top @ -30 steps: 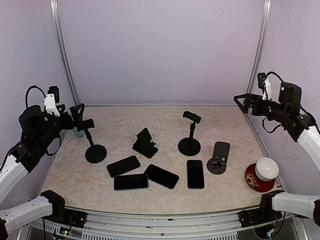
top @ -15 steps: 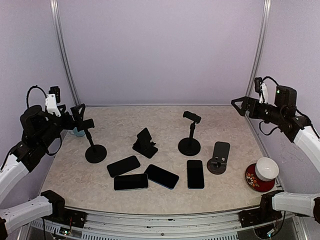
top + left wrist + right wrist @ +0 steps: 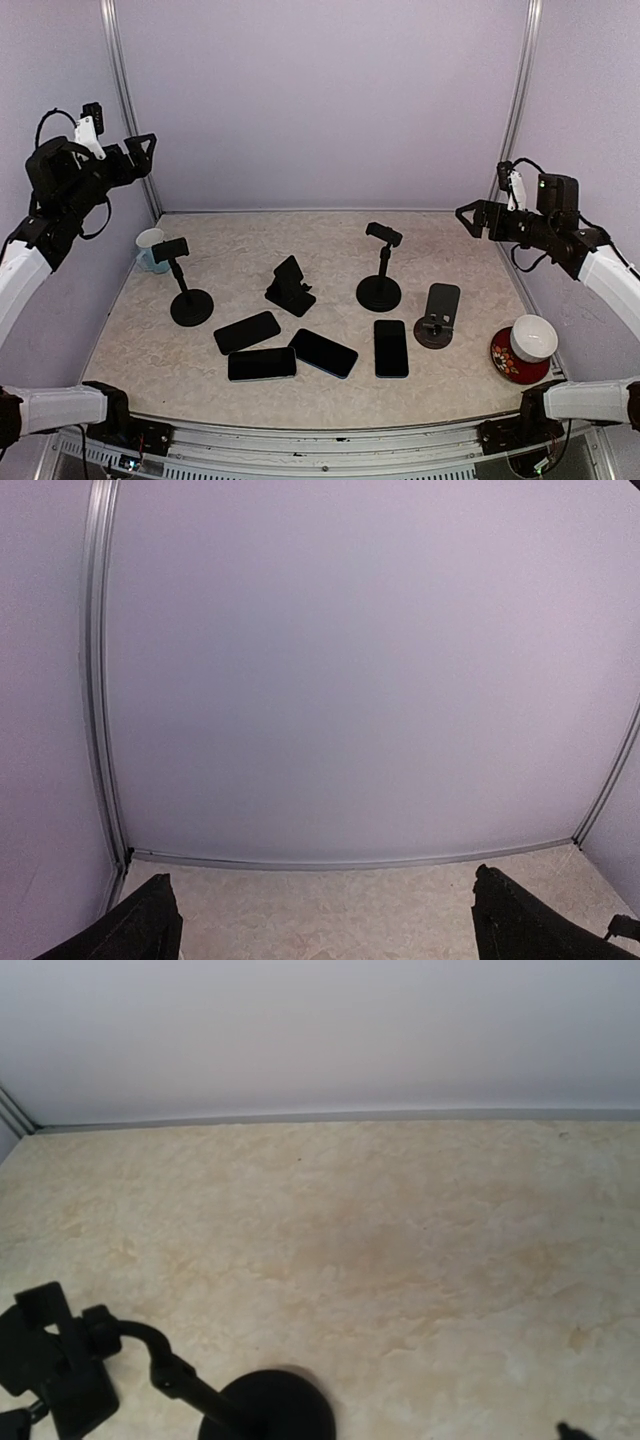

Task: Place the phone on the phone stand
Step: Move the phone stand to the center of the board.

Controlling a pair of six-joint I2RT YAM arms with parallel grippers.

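Overhead, the left pincer (image 3: 147, 143) hangs high by the left wall, spread wide with nothing in it. Well below it on the table (image 3: 470, 385) stand a pale cup (image 3: 148, 250) and, just past the cup toward the middle, the left stalk stand (image 3: 186, 290). The right pincer (image 3: 466, 215) hovers over the table's far right corner, also spread and empty. Below it toward the middle rises the right stalk stand (image 3: 380, 272), with a flat-backed stand (image 3: 438, 316) nearer that arm's base. A folding stand (image 3: 290, 287) sits roughly midway between the pincers.

Four phones lie flat, well apart from both pincers and on no stand: the slanted phone (image 3: 246, 332), near phone (image 3: 262, 364), middle phone (image 3: 323, 353) and right phone (image 3: 391, 348). A white bowl (image 3: 533, 336) rests on a red saucer (image 3: 508, 362) under the right arm.

In the left wrist view, the fingers (image 3: 140, 930) stand far apart, with only wall and a strip of table ahead.

In the right wrist view, only a dark tip of the pincer shows, so its spread cannot be judged there. A clamp-headed stand (image 3: 270, 1408) stands ahead to the lower left; I cannot tell which one it is.
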